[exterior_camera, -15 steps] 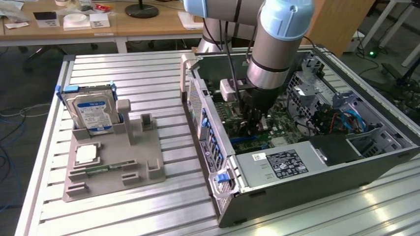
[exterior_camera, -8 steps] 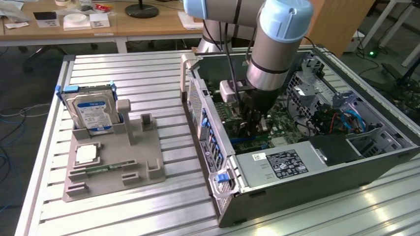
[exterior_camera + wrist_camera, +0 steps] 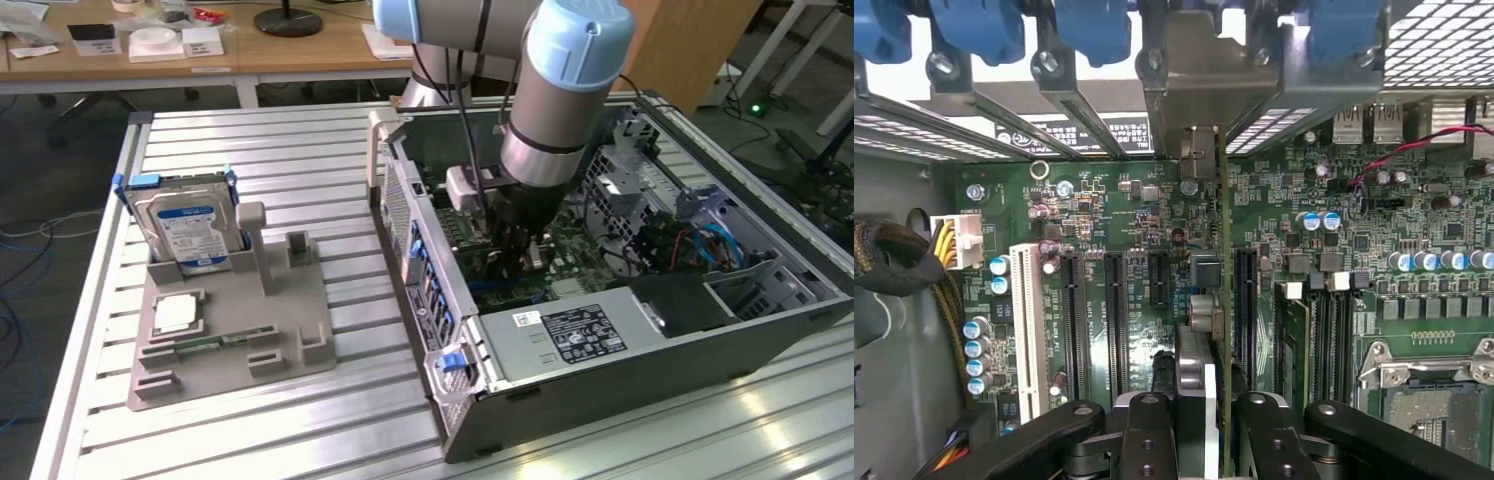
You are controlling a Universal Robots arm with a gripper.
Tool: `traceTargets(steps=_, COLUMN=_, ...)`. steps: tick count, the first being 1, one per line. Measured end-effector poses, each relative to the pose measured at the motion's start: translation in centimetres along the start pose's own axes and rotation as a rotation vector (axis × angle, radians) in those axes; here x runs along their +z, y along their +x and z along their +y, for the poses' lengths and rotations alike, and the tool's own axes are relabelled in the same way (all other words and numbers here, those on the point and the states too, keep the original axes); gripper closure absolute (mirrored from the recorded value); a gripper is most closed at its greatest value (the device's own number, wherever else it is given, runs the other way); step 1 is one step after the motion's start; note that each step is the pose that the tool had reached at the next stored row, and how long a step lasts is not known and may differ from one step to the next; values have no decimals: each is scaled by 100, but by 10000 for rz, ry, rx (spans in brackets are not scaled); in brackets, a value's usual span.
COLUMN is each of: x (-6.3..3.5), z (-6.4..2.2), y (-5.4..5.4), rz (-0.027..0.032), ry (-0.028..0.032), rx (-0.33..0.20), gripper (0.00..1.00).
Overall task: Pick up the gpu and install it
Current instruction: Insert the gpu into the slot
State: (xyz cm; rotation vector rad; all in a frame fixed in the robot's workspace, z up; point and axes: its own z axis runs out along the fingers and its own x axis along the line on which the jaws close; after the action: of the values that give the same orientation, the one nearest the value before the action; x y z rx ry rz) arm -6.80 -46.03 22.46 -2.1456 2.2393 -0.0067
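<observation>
In the wrist view the gpu (image 3: pixel 1222 290) shows edge-on as a very thin greenish card, with its silver metal bracket (image 3: pixel 1194 90) at the case's rear slot openings. My gripper (image 3: pixel 1199 415) is shut on the gpu, one black finger (image 3: pixel 1144 430) on each side. The card stands upright over the green motherboard (image 3: pixel 1154 210), just beside a long black expansion slot (image 3: pixel 1244 300); I cannot tell whether it touches the slot. In the exterior view my gripper (image 3: pixel 518 250) is lowered inside the open computer case (image 3: pixel 441 330).
Other black slots (image 3: pixel 1072 310) and a white one (image 3: pixel 1029 330) lie alongside. Memory slots (image 3: pixel 1334 330) and the processor socket (image 3: pixel 1434 400) lie beyond, and a cable bundle (image 3: pixel 894 260) opposite. Outside the case a grey fixture (image 3: pixel 227 350) holds a blue-labelled hard drive (image 3: pixel 194 225).
</observation>
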Motion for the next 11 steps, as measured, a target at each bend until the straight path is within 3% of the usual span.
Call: traceTargets(steps=11, x=19, z=1, y=-2, rz=0, ry=0, rx=0, gripper=72)
